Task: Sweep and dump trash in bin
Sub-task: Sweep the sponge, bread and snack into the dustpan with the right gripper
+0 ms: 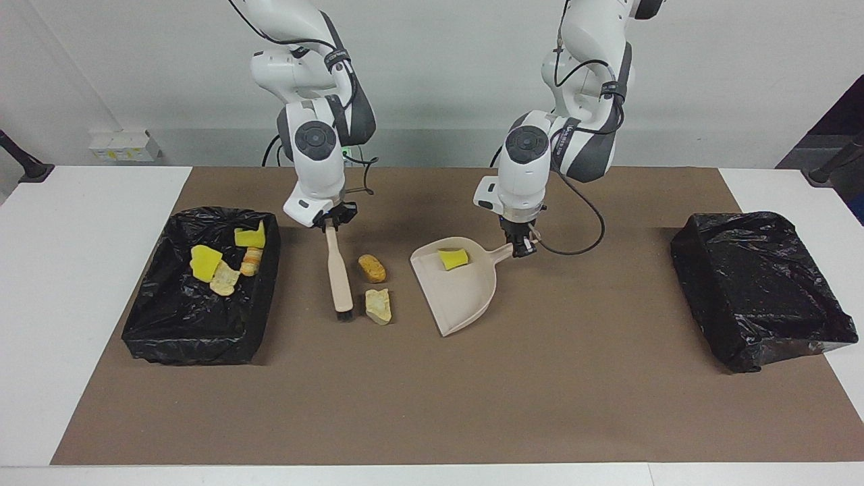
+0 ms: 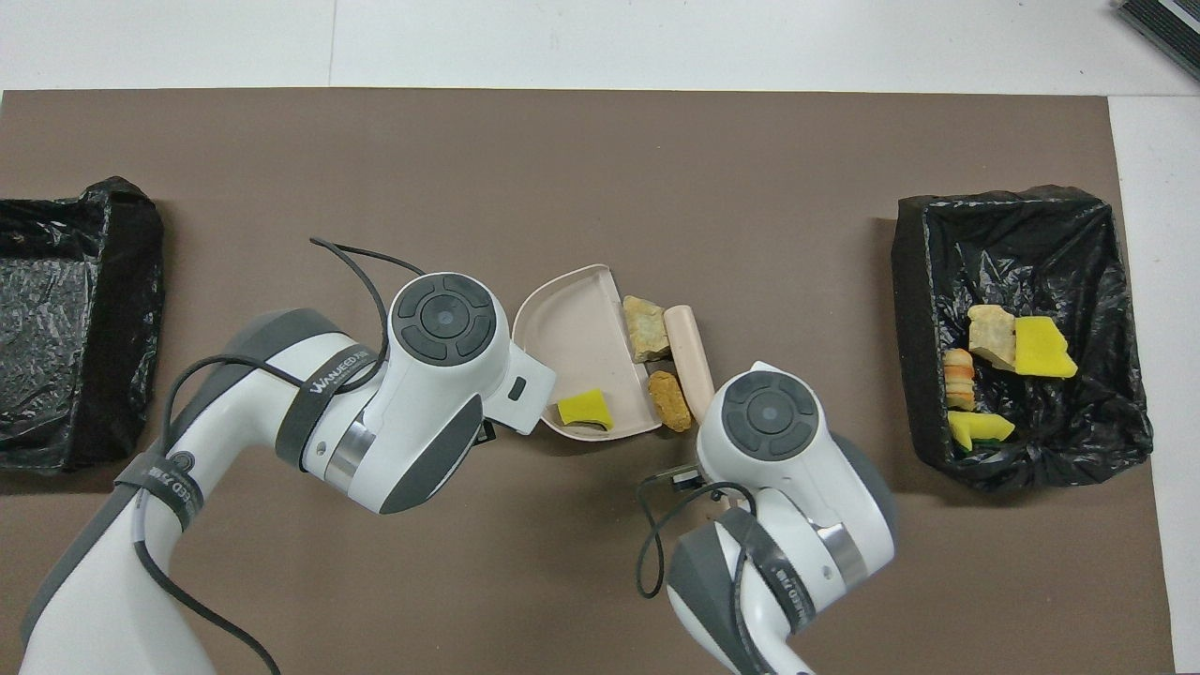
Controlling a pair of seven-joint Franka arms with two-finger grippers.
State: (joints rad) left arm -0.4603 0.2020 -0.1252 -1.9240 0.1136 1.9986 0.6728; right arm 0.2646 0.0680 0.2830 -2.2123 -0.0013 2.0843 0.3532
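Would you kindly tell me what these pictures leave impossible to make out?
- Overhead view: left claw, gripping the dustpan handle, hidden under its own wrist.
- Overhead view: right claw on the brush, likewise hidden.
- Overhead view: bin at the left arm's end cut off by the edge.

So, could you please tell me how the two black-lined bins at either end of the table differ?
The bin at the right arm's end holds four trash pieces, yellow and tan; the bin at the left arm's end shows none. The first sits wholly on the brown mat; the second overhangs the mat's edge onto the white table. Both are rectangular and lined with crinkled black plastic.
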